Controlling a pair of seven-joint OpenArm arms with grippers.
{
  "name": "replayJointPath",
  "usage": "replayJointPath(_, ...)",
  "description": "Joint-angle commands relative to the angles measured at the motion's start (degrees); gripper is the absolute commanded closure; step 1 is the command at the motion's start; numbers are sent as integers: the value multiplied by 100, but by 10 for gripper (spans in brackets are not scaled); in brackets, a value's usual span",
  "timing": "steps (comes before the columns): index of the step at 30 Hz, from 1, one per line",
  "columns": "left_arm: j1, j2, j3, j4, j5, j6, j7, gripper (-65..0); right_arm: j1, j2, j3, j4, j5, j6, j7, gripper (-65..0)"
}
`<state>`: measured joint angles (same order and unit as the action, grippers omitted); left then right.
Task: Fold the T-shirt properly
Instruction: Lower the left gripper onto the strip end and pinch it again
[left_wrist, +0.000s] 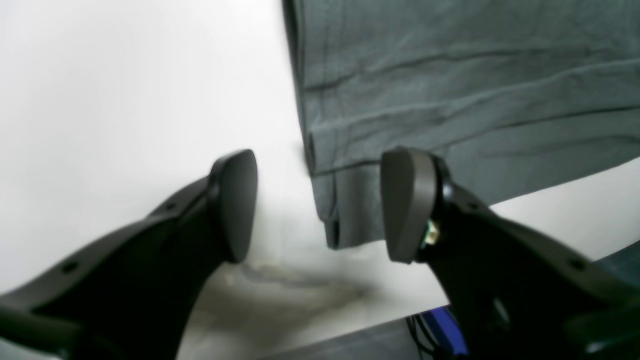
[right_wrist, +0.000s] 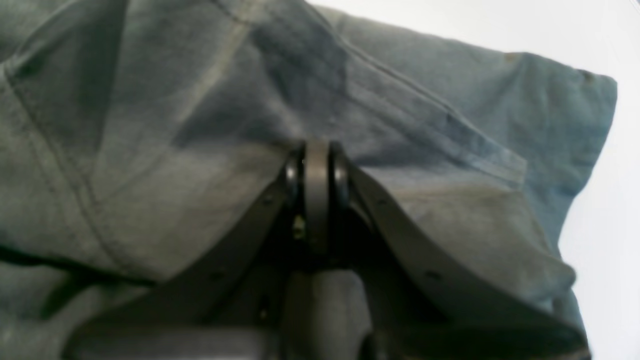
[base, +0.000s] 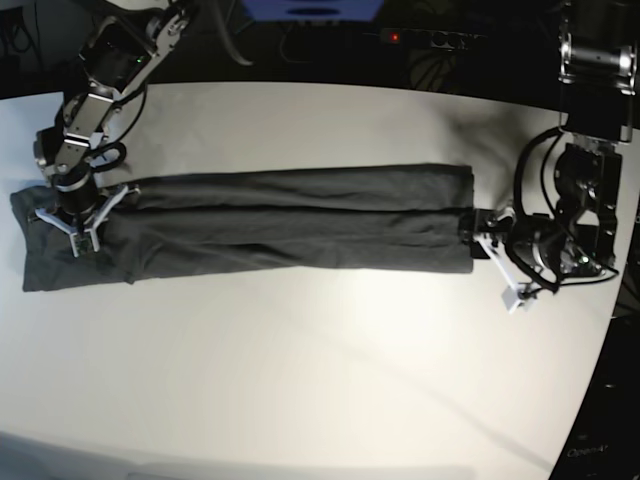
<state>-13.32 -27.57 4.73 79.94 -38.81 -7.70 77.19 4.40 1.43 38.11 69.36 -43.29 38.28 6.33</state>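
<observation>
We see a dark charcoal-grey, soft cotton T-shirt (base: 290, 232) lying on a white worktop (base: 320, 370), folded lengthwise into a long narrow band that runs from one side of the base view to the other. Its surface is lightly wrinkled, with long creases along the band. At the band's wider end, our right gripper (right_wrist: 317, 165) is clenched, pinching a raised fold of the T-shirt. At the opposite, squared-off end, our left gripper (left_wrist: 320, 205) stands released, its jaws spread wide on either side of the cloth's corner, just beside it.
</observation>
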Motion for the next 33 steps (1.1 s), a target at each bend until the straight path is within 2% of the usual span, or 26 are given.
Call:
replayJointPath(1,-149,-69,-38,-25,-45,-16,-75,-383,-40,11,-9,-22,-203,172,-329,-4)
replayJointPath(4,-184,-69,-38,-350,-45,-25,-101,-383,-40,11,-9,-22,-203,172,-329,-4)
replayJointPath(8,-158,-69,-29,-640,-45,-25,-479,-383,-40,11,-9,-22,-203,172,-329,-4)
replayJointPath(16,-184,-60,445,-1010,-115,-43,-884,-383,-40,11,-9,-22,-203,172,-329,-4)
replayJointPath(17,-184,-52,445,-1036,-115,-113,-884,-383,-40,11,-9,-22,-203,172,-329,-4)
replayJointPath(22,-193,80,419,-1300,-53,-1010,-831,-383,-40,11,-17,-22,-203,172,-329,-4)
replayJointPath(27,-193,80,419,-1599,-106,-1423,-813,-383,-32,11,-17,-22,-203,172,-329,-4)
replayJointPath(33,-193,80,410,-1722,-97,-1801,-295,-383,-14,11,-17,-22,-203,172,-329,-4)
